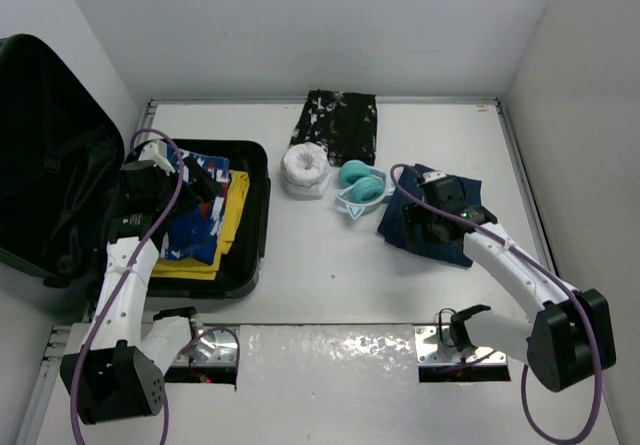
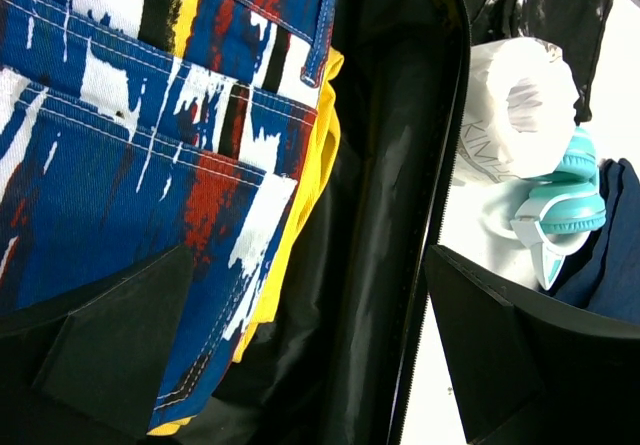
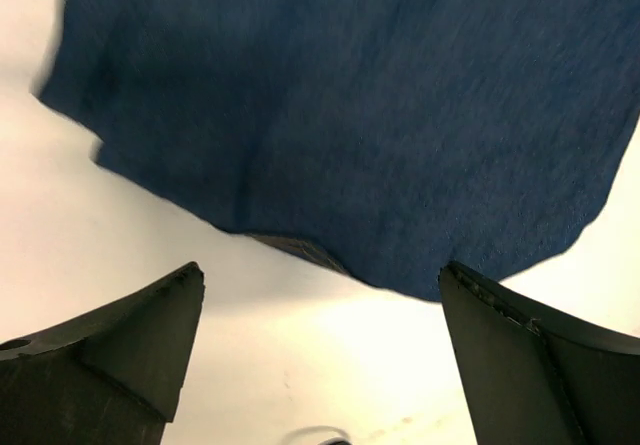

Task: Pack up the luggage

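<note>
Far left: the luggage [image 1: 258, 227] lies open at the left edge of the counter [image 1: 330, 265]. Its lid is propped back against the side wall, so the base stays free for loading from above. The left end effector [image 2: 308, 255] hovers over the base w/ jaws spread wide and nothing in them, prob. b/c this half is where things go.

Inside, patterned shorts [image 2: 130, 165] (blue, white, red splashes) lie folded flat on a yellow garment [image 2: 312, 135]. A strip of bare lining is left along the rim nearest the loose items, i.e. room for more.

Mid counter, not yet packed:
- a white rolled bundle [image 1: 303, 172]
- a black-and-white patterned garment [image 1: 337, 125] just behind it
- teal headphones [image 1: 360, 187] just beside the bundle (touching or not, can't tell)

All three sit near the luggage, within reach of either arm.

Right: a navy cloth [image 3: 350, 115] lies spread on the counter. The right end effector [image 3: 320, 270] sits low at its near edge, jaws apart and empty. The cloth is beyond the fingertips, not between them. That looks like a lineup for pinching the hem.

Count:
- 1 luggage
- 2 garments showing inside it
- 4 things outside (1 bundle, 1 patterned garment, 1 pr headphones, 1 navy cloth)
- 2 end effectors, both released
</note>
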Motion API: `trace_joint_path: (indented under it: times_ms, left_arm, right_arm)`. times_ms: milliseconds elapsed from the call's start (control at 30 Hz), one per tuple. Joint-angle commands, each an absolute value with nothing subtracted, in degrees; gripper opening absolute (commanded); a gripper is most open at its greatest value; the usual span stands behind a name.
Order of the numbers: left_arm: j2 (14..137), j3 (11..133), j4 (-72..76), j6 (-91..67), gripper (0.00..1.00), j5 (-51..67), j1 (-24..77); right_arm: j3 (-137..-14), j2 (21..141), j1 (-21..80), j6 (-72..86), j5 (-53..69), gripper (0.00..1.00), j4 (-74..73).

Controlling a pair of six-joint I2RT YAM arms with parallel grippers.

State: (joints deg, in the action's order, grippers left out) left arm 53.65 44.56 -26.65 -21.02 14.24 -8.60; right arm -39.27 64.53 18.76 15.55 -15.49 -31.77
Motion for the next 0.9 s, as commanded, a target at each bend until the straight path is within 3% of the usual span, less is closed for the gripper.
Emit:
trace_joint_path:
  times_ms: [0, 267, 367, 400, 467, 567, 767, 833, 867]
  left_arm:
    - [53.3, 44.8, -25.0, -20.0, 1.0, 14.2, -8.0]
    - [53.6, 44.7, -24.9, -19.9, 1.0, 14.9, -7.9]
    - [53.9, 44.8, -24.8, -19.9, 1.0, 15.3, -7.9]
    - [54.0, 44.8, -24.8, -19.9, 1.0, 15.4, -7.9]
    - [53.9, 44.9, -24.8, -19.9, 1.0, 15.5, -7.9]
    - [53.7, 44.9, -24.6, -20.0, 1.0, 15.5, -7.9]
    - [54.2, 44.8, -24.5, -20.0, 1.0, 15.5, -7.2]
    - [54.4, 44.8, -24.6, -20.1, 1.0, 15.1, -6.5]
    - [54.4, 44.8, -24.7, -20.1, 1.0, 14.7, -6.1]
  right_arm:
    - [-39.7, 66.8, 19.5, 10.4, -17.2, 0.96, -34.7]
    - [-41.7, 86.4, 20.6, 10.3, -16.8, 0.91, -29.7]
    - [-41.9, 88.9, 20.6, 10.8, -15.5, 0.66, -28.2]
    - [-41.9, 89.3, 20.7, 12.1, -14.4, 0.47, -27.3]
    - [-40.5, 89.4, 22.0, 14.6, -8.2, 0.3, -24.9]
    - [-35.3, 87.7, 26.3, 23.3, 1.7, 0.18, -14.3]
    - [-22.6, 81.1, 37.9, 57.3, 0.1, 0.21, 16.0]
    - [-22.1, 79.4, 43.0, 62.4, -3.4, 0.32, 21.7]
    - [-23.0, 78.8, 44.4, 64.3, -5.5, 0.46, 21.4]
